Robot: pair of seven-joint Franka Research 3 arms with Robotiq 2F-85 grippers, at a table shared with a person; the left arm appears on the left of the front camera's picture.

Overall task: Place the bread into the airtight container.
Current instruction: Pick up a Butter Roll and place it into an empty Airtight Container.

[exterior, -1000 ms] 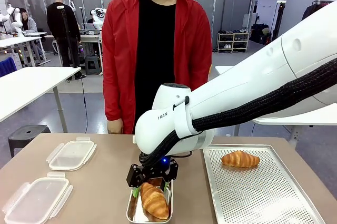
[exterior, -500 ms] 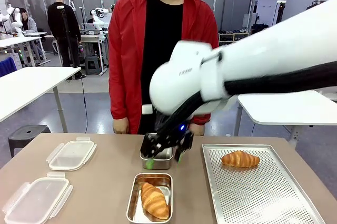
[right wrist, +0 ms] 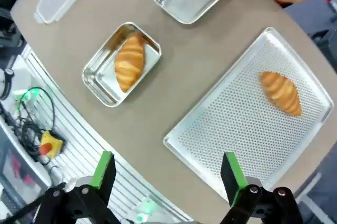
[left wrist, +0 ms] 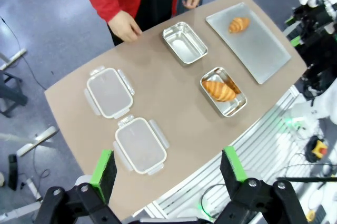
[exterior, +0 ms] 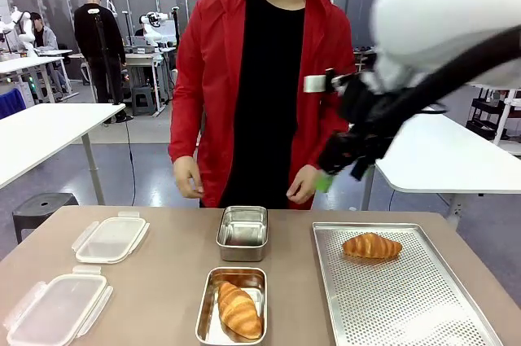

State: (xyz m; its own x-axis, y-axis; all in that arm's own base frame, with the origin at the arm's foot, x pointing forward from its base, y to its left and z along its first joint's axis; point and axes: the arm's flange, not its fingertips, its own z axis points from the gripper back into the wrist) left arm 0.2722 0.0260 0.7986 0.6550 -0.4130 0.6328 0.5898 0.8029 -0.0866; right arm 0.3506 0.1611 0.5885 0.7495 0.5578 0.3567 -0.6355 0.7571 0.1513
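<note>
Two croissants are on the table (exterior: 163, 281). One croissant (exterior: 238, 310) lies lengthwise in the near steel container (exterior: 208, 327) and fills most of it. The second croissant (exterior: 371, 246) lies on the perforated tray (exterior: 407, 305) at the robot's right, toward the tray's far end. Just beyond the filled container stands an empty steel container (exterior: 242, 232), close to it but apart. On the table's left side lie two clear plastic lids, the far lid (exterior: 111, 238) and the near lid (exterior: 55, 309), near each other and not touching. The right gripper (right wrist: 167, 170) hangs high above the table, its fingers spread wide with nothing between them. In the front view it is a dark, motion-blurred shape before the person's red jacket (exterior: 207, 77), with what seems to be a green pad at its lower end. The left gripper (left wrist: 168, 166) also hangs high over the table, looking down on the lids and both containers, its fingers wide apart and empty. The person stands at the far side, one hand (exterior: 189, 177) and the other hand (exterior: 303, 184) hanging just above the table's far edge, holding nothing.
</note>
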